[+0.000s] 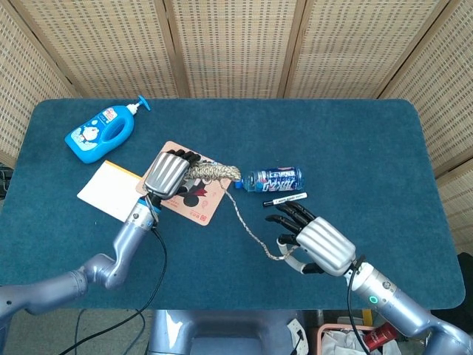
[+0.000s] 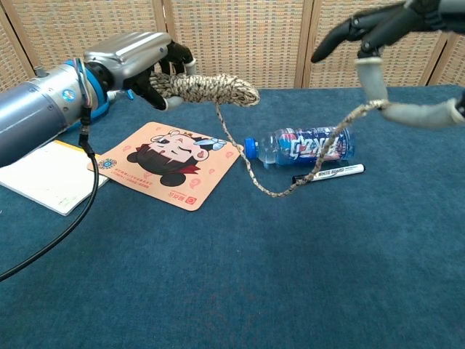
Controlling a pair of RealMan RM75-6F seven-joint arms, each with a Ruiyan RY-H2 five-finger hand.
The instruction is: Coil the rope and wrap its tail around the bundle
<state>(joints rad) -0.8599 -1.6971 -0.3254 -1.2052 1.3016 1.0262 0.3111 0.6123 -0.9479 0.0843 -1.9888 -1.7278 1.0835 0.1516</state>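
The coiled rope bundle (image 2: 211, 87) is grasped by the left hand (image 1: 165, 174), fingers (image 2: 161, 86) wrapped around one end, the rest of the bundle sticking out past the fingertips toward the right hand. It is held raised above the cartoon mat (image 2: 171, 162). The rope tail (image 2: 254, 174) drops from the bundle, sags low in front of the water bottle (image 2: 301, 145) and marker (image 2: 328, 173), then rises to the right hand (image 1: 316, 242). There the tail is pinched at the thumb, with the other fingers (image 2: 378, 25) spread and extended beyond it. A blue soap bottle (image 1: 101, 133) and a notepad (image 1: 109, 190) lie behind and beside the left hand.
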